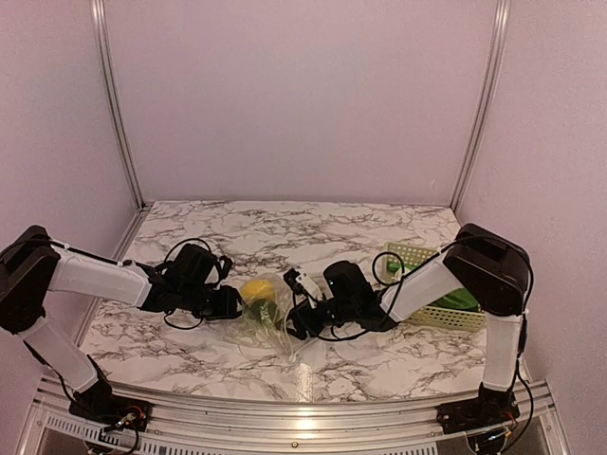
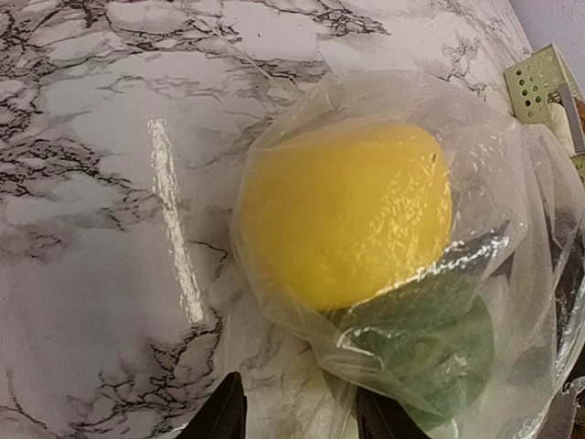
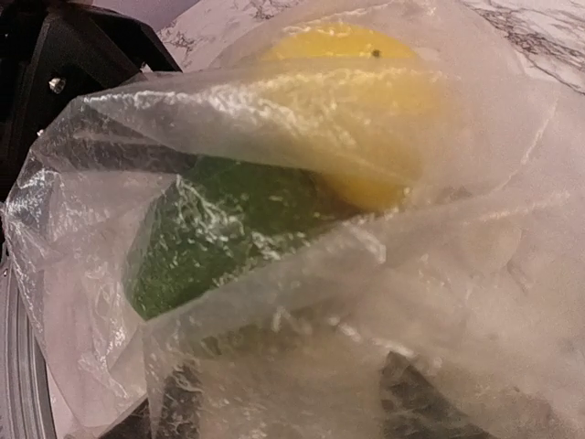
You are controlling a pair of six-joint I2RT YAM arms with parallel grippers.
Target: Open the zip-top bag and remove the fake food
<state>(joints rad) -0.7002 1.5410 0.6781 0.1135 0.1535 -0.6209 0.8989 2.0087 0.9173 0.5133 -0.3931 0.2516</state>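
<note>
The zip-top bag (image 1: 270,318) lies on the marble table between my two grippers. Inside it are pieces of fake food: a yellow lemon (image 1: 256,288) and a green rounded piece (image 1: 269,311). In the left wrist view the lemon (image 2: 347,210) lies above the green piece (image 2: 439,343) under clear film (image 2: 302,119). My left gripper (image 2: 302,407) is open, with a fold of the bag's edge between its fingers (image 2: 224,416). My right gripper (image 3: 302,393) is at the bag's right side, its fingers (image 3: 430,402) apart and veiled by bag film (image 3: 366,274). The lemon (image 3: 366,110) and the green piece (image 3: 210,238) lie just beyond.
A pale yellow-green lattice basket (image 1: 417,258) stands at the right, behind my right arm, with a green piece (image 1: 462,300) in it. Its corner shows in the left wrist view (image 2: 539,82). Purple walls enclose the table on three sides. Cables trail near both wrists.
</note>
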